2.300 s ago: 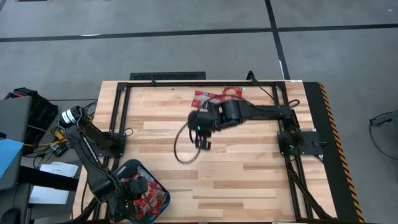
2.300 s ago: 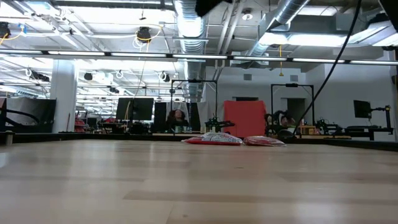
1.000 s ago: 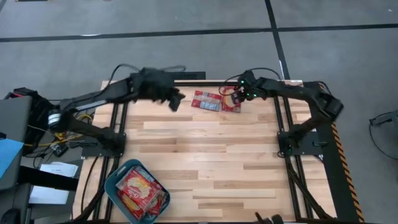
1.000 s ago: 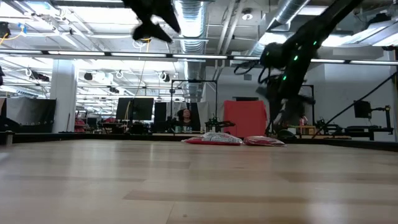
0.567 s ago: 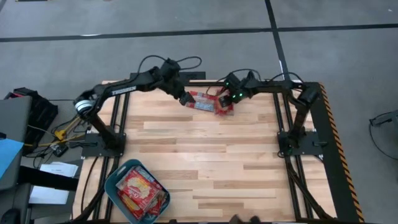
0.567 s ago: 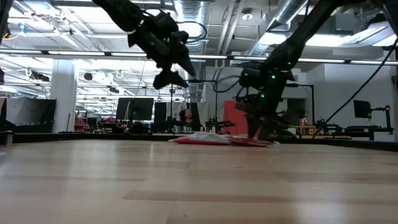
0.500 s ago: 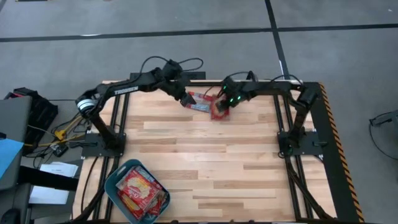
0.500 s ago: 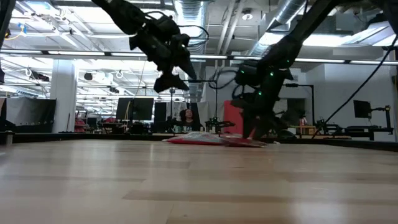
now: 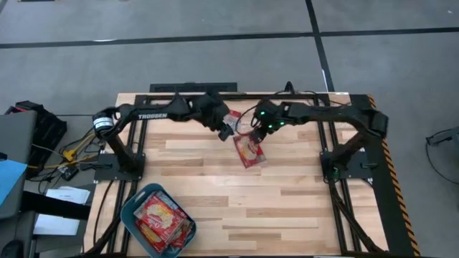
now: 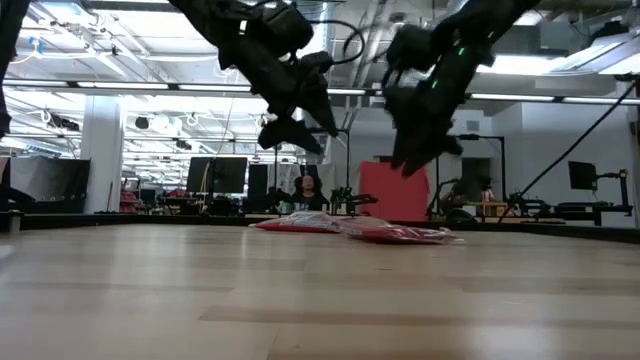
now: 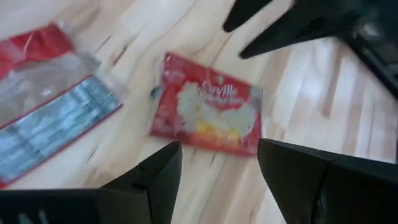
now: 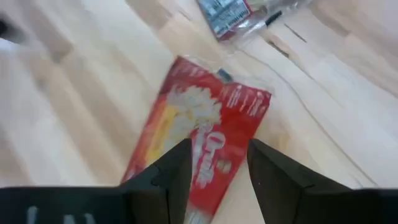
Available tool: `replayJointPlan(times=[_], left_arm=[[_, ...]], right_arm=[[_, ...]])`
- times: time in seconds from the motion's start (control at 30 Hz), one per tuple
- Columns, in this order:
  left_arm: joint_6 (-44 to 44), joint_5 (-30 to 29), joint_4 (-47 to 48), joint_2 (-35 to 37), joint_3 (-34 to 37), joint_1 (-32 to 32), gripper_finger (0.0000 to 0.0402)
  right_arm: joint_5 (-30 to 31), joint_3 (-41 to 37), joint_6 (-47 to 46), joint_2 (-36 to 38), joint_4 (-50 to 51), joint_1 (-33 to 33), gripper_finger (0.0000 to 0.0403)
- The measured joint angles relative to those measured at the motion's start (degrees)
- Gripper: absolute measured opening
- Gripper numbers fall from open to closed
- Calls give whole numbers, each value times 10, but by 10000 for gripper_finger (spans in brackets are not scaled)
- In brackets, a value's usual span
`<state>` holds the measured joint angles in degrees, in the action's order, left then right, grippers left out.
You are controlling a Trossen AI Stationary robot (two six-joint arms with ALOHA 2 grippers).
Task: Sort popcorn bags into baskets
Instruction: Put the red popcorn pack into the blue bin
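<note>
Red popcorn bag [image 9: 249,150] | flat on wooden surface [image 9: 287,193], long axis near-to-far, slightly skewed | cream picture up | both jaws spread, empty

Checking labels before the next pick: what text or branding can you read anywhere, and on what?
"Orville": on the face-up popcorn bag; the smaller line below it is blurred.
"TROSSEN": in pale letters on the left arm.
Second popcorn bag, lying print-side up: fine print, too blurred to read.
Bags in the teal basket: too small to read.
</note>
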<state>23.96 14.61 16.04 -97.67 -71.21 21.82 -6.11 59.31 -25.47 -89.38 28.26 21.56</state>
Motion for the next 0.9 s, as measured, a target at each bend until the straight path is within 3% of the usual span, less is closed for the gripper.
replayJointPlan(times=[0.23, 0.4, 0.7, 0.9], left_arm=[[128, -57, -206, 0, 112, -47, 199], [193, -114, -272, 0, 175, -60, 199], [222, -179, -301, -15, 184, -99, 172], [253, -147, -338, -86, 169, -100, 138]], right_arm=[[4, -83, -24, 136, 29, 14, 185], [15, -177, -54, 188, -33, 28, 192], [15, -240, -77, 142, -173, 33, 200], [-11, -240, -73, 85, -214, 33, 197]])
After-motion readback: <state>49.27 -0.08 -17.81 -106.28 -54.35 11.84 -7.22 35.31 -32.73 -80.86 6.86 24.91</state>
